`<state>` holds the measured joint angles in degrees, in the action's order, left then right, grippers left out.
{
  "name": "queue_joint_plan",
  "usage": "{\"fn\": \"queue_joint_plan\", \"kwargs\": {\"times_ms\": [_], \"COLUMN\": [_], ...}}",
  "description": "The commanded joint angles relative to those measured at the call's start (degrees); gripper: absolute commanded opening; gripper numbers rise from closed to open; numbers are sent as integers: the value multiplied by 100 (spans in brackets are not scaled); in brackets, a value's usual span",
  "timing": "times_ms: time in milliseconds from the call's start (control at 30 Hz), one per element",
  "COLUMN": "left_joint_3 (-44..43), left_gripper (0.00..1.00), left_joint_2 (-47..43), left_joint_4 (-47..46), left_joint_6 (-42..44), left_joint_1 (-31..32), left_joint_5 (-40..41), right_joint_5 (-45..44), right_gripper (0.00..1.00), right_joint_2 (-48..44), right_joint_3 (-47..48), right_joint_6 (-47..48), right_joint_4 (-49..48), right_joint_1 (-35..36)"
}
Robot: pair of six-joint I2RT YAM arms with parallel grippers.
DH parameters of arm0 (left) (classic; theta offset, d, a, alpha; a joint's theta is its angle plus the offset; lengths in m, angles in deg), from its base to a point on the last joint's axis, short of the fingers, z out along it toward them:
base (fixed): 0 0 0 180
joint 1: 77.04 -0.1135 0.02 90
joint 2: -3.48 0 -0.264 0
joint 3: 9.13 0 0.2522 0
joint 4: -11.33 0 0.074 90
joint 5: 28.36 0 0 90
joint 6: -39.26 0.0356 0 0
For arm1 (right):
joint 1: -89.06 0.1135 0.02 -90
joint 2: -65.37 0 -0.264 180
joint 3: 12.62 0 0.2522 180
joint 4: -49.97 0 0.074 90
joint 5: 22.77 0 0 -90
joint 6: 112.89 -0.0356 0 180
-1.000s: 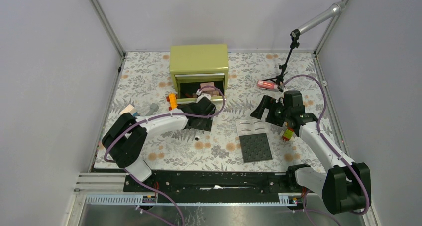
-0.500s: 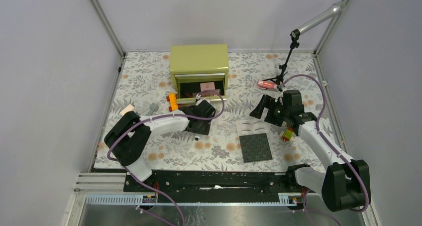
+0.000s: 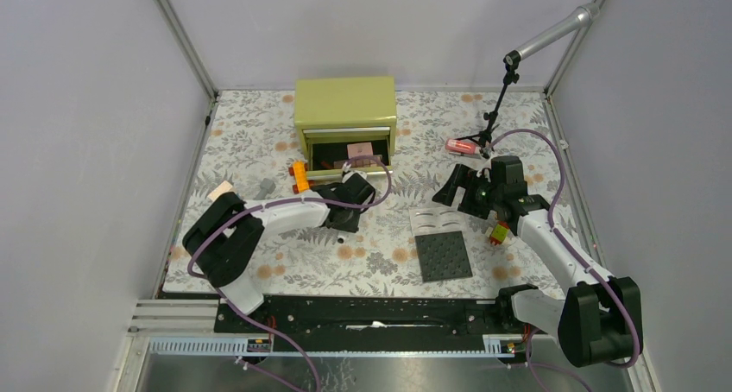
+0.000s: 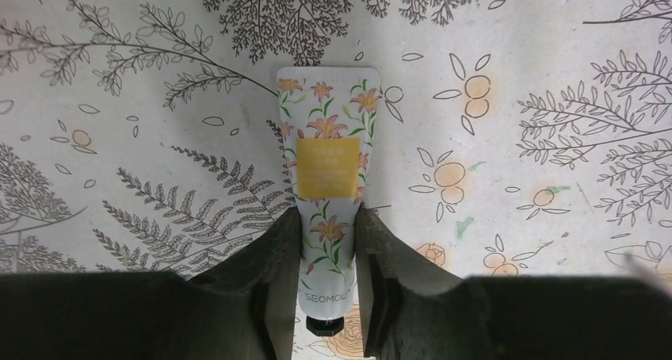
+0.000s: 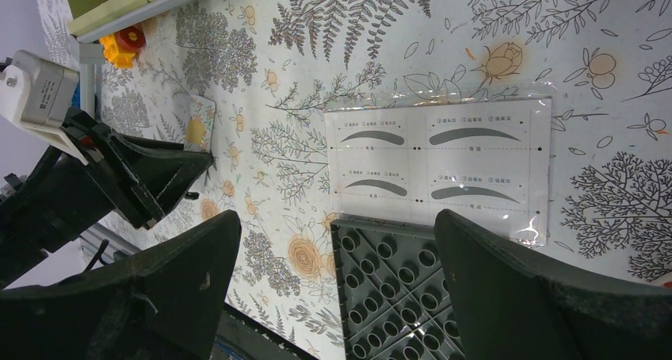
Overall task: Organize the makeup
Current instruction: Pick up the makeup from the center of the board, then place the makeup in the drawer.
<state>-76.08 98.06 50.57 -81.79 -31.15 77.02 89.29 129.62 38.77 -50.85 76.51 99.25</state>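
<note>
**Base:** Where's the left one?

**Me:** My left gripper (image 4: 327, 217) is low over the cloth (image 4: 515, 74), in front of the box (image 3: 345, 105). On its wrist view the fingers (image 4: 273, 273) press both sides of the tube (image 4: 325, 138), down near the black cap (image 4: 322, 326), so it is clamped on the tube. The tube's flat end points away from the camera. I can't tell whether it rests on the cloth or sits just above it.

**Base:** And the right?

**Me:** My right gripper (image 5: 337, 233) is spread wide and holds nothing. It hangs over the sheet (image 5: 444, 166) of brow shapes, which lies just beside the far edge of the plate (image 5: 396, 296). A small yellow and red toy (image 3: 499, 233) lies just beside that arm.

**Base:** Other makeup?

**Me:** From above, the drawer (image 3: 328, 156) of the box is open, with a pink compact (image 3: 356, 150) inside. The red tube (image 3: 459, 146) lies by the foot of the stand (image 3: 494, 120), well apart from both grippers. A sponge (image 3: 223, 189) sits near the cloth's left edge, beside my left arm's elbow. The car (image 3: 299, 174) is just left of the drawer, near the left gripper.
</note>
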Motion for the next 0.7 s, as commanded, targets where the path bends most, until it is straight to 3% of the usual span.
{"fn": "queue_joint_plan", "kwargs": {"times_ms": [0,167,667], "left_joint_3": [-264,-670,-2396], "left_gripper": [26,18,25], "left_joint_2": [140,115,337], "left_joint_4": [203,344,232], "left_joint_6": [402,978,3644], "left_joint_1": [8,8,-30], "left_joint_5": [289,705,1543], "right_joint_5": [123,123,162], "right_gripper": [100,100,100], "right_joint_2": [-38,-86,-103], "right_joint_3": [-2,-37,113], "right_joint_6": [-51,-40,98], "right_joint_4": [-135,-105,160], "right_joint_1": [13,13,12]}}
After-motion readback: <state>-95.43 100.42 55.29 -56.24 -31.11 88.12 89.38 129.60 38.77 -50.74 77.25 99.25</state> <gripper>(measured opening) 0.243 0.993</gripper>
